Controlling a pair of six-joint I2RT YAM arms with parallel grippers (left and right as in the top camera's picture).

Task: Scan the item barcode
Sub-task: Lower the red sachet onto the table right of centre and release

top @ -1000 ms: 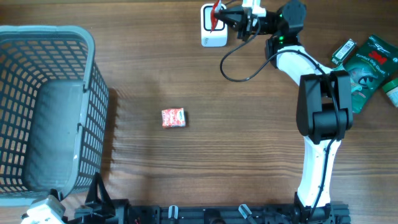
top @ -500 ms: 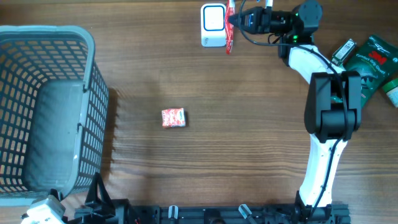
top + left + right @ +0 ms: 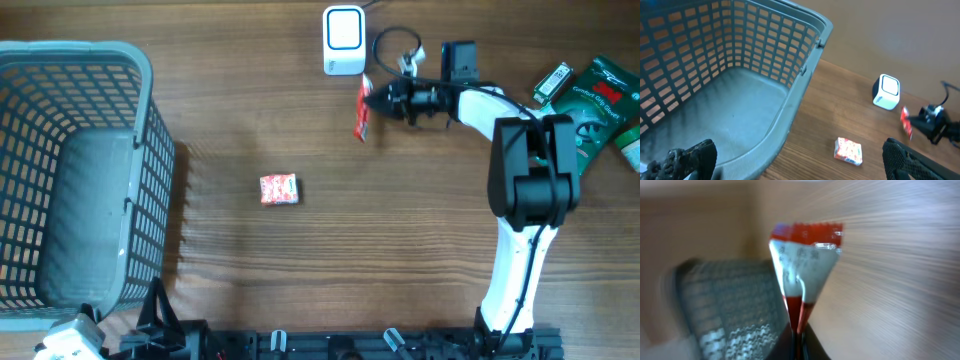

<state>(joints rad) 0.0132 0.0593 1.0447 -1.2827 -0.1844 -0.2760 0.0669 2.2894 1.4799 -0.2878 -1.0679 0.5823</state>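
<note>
1. Change: the red sachet (image 3: 362, 108) no longer sits at the white scanner (image 3: 343, 40). Over the last second I swing it from the scanner's face, past its right edge, then down and clear of it.
2. Reading: I judge the barcode pass over, though no frame confirms a read. Next is probably laying the sachet down on the table.
3. Right jaws: closed, pinching the sachet near its middle. It hangs over the table (image 3: 400, 250), below and just right of the scanner.
4. Right arm (image 3: 520, 180): reached far out, forearm pointing left, wrist roughly level.
5. Left jaws: spread wide, empty, parked beside the basket.
</note>
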